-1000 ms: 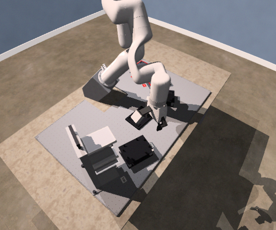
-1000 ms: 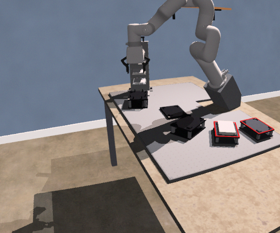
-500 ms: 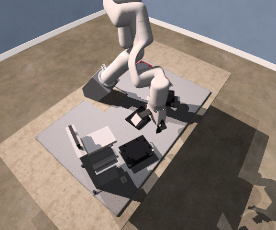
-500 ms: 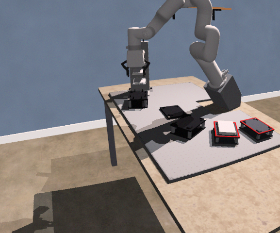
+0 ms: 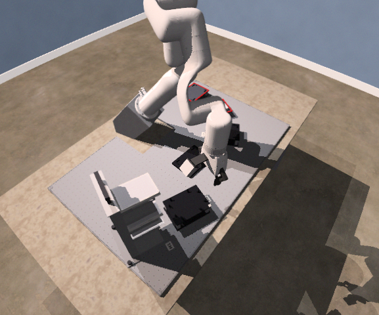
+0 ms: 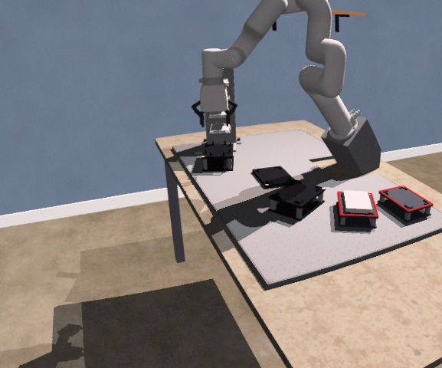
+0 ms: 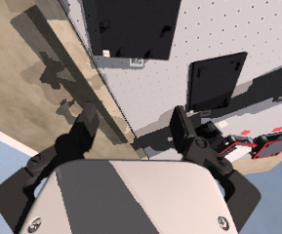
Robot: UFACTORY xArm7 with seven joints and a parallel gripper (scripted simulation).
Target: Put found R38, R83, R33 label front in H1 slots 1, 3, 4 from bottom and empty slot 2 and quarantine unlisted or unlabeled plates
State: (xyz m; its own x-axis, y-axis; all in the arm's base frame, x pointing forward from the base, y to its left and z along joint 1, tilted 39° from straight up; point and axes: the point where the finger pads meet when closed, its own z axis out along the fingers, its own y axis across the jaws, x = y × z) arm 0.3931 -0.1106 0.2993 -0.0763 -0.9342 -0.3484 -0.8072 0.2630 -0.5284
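Observation:
The plate hotel H1 stands at the near left of the deck, with a white top and pale plate edges showing in its slots; no labels are readable. In the exterior view the hotel is half hidden behind my gripper. My gripper is open and empty, up in the air near the deck's right edge, away from the hotel. It also shows in the exterior view and in the wrist view, with nothing between the fingers. One red-edged quarantine nest holds a white plate. The other red-edged quarantine nest is bare.
The raised black nest RG stands beside the hotel and is bare; its deck label reads RG. A low tilted black nest and another raised black nest lie mid-deck. The arm's base stands at the back.

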